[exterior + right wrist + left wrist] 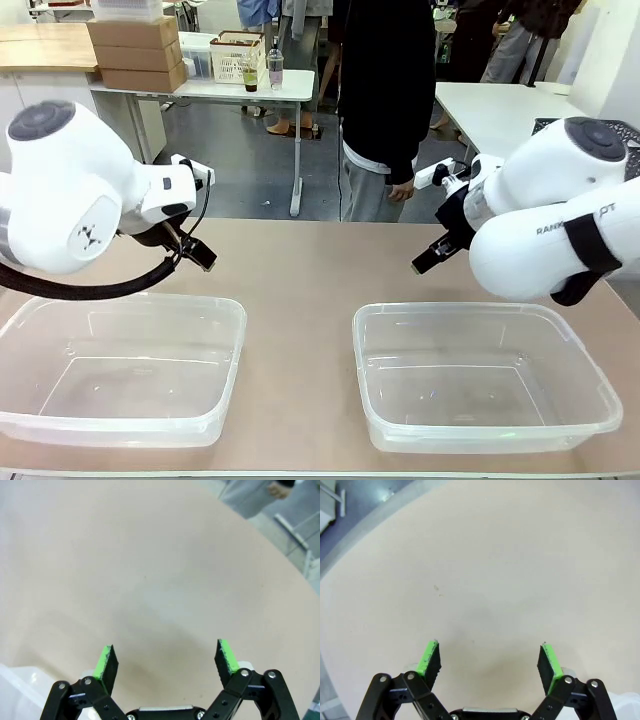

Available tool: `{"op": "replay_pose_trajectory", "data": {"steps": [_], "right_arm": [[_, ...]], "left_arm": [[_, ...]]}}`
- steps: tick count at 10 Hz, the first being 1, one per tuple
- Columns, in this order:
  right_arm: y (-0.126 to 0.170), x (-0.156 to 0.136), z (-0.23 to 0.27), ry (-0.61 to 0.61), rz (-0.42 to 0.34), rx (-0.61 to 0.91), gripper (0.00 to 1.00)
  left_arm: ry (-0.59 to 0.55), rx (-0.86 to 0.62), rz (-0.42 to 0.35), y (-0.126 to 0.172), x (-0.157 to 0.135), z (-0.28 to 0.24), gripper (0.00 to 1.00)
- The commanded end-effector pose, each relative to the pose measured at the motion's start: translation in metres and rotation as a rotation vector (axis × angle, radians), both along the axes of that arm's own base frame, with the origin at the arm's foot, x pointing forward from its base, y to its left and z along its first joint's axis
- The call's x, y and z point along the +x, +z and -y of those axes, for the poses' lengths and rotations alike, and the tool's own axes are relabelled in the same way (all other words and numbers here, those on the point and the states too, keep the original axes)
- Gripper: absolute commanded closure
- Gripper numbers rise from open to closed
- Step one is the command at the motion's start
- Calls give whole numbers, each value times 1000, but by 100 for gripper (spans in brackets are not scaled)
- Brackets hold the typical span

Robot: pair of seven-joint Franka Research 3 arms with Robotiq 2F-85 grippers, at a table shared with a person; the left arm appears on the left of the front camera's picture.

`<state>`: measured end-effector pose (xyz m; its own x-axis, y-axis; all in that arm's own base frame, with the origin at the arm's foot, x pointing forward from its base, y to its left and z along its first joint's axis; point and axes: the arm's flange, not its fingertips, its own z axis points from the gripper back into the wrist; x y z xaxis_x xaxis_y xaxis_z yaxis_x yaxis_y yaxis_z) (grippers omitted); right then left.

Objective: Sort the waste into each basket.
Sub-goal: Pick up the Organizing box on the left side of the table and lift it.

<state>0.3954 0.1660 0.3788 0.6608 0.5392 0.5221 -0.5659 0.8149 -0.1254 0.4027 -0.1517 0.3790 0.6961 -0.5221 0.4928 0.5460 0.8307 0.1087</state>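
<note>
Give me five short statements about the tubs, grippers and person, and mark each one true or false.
1. The left tub and the right tub hold nothing. True.
2. The left gripper grips a red can. False: its jaws stand open with nothing between them.
3. The right gripper is open over the table. True.
4. The two tubs are stacked. False: they sit side by side, apart.
5. A person stands at the table's far side. True.
</note>
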Motion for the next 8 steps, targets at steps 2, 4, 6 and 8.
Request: {"op": "replay_pose_trajectory", "data": {"steps": [2, 4, 6, 8], "right_arm": [[101, -61, 70, -134, -54, 196, 0], [124, -122, 92, -167, 31, 172, 0], [104, -30, 52, -123, -36, 184, 0], [145, -64, 89, -34, -114, 445, 0]], "left_arm": [[-70, -131, -173, 132, -48, -49, 0], [-232, -108, -104, 169, -105, -58, 0], [-171, -136, -128, 157, -88, -45, 0], [-396, -397, -194, 176, -105, -62, 0]]}}
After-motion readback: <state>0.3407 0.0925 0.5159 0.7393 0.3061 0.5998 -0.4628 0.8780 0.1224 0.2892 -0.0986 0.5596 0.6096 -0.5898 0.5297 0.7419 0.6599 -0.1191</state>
